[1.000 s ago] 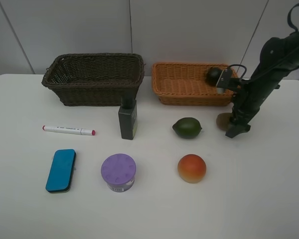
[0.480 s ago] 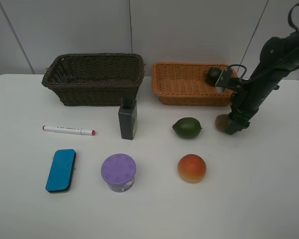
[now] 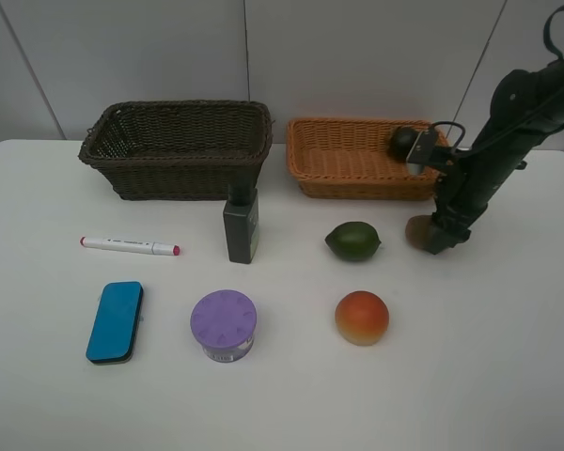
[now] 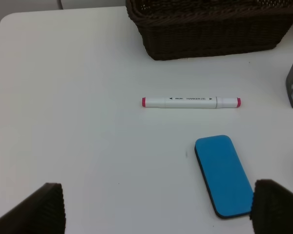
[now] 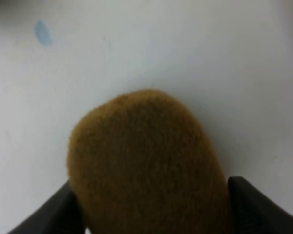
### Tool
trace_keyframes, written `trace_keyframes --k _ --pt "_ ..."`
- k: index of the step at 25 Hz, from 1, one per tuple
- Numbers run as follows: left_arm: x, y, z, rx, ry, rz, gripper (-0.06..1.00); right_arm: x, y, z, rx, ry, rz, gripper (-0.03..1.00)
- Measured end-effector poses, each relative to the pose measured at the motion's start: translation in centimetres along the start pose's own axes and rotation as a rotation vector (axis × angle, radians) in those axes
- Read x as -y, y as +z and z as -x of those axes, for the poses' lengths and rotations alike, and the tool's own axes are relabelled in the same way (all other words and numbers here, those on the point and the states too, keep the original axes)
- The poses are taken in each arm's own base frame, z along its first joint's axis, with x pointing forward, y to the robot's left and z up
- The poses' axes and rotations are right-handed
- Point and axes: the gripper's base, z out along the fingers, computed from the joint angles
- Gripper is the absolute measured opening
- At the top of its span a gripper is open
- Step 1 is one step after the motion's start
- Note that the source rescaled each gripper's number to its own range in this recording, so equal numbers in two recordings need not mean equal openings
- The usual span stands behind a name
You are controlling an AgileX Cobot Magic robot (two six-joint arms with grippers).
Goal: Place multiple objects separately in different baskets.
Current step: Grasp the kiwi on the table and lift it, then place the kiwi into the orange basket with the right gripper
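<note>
White tabletop (image 3: 508,357): we are seeing the right gripper (image 3: 436,237) clamping shut on the brown kiwi (image 3: 417,230).
Kiwi is showing just in front of the light orange basket (image 3: 338,160), by its right front corner; dark mangosteen (image 3: 402,141) is lying inside that basket. Left gripper (image 4: 158,214) is hanging wide open, gripping nothing, well left of that basket.

I see only part of the kiwi (image 3: 416,230) behind my right gripper (image 3: 438,241); the wrist view is blurred and crops the fruit.
</note>
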Motion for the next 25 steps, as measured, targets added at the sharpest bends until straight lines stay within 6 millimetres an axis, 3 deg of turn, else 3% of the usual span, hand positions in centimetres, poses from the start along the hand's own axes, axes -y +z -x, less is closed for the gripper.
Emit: trace_keyframes --k 8,12,18,22,25 --pt "0.0 0.0 0.0 0.0 0.0 0.0 1.0 -0.1 0.0 0.0 -0.005 0.0 0.008 0.04" --pt "0.0 0.0 0.0 0.0 0.0 0.0 1.0 -0.5 -1.1 -0.2 -0.019 -0.001 0.033 0.04" --pt "0.0 0.0 0.0 0.0 0.0 0.0 1.0 -1.1 -7.3 -0.3 0.05 0.057 -0.059 0.04" --pt "0.0 0.0 0.0 0.0 0.0 0.0 1.0 -1.6 -11.1 -0.5 0.126 0.241 -0.136 0.04" --pt "0.0 0.0 0.0 0.0 0.0 0.0 1.0 -1.4 -12.4 -0.5 0.156 0.443 -0.16 0.04"
